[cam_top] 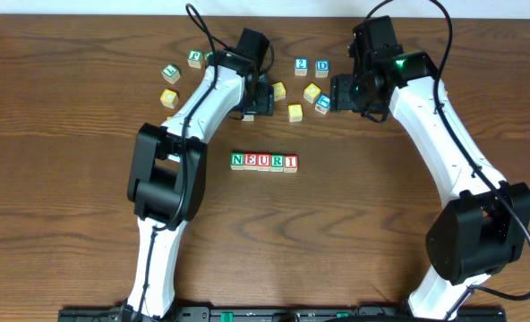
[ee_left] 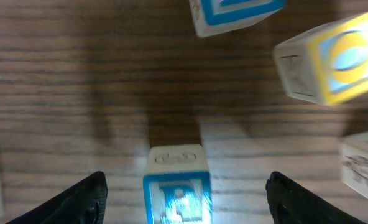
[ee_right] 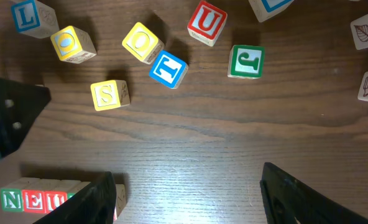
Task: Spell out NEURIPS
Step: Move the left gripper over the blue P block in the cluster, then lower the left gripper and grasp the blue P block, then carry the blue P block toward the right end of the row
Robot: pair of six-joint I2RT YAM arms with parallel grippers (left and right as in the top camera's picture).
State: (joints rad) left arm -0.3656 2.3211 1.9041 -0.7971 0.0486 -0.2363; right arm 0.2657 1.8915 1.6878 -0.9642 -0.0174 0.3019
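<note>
Wooden table (cam_top: 68, 179), left hand (ee_left: 187, 190) straddling blue block (ee_left: 176, 198), gaps both sides

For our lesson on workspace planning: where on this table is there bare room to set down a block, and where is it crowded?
Bare wood lies right of the NEURI row, between its I block and the right arm, and nearer the arm bases. It is crowded beyond the row, where loose blocks scatter.

Blue-letter block (ee_left: 175, 186) sits on wood table (ee_left: 78, 93) between left gripper's (ee_left: 185, 202) spread fingers, yellow block (ee_left: 333, 59) upper right.
</note>
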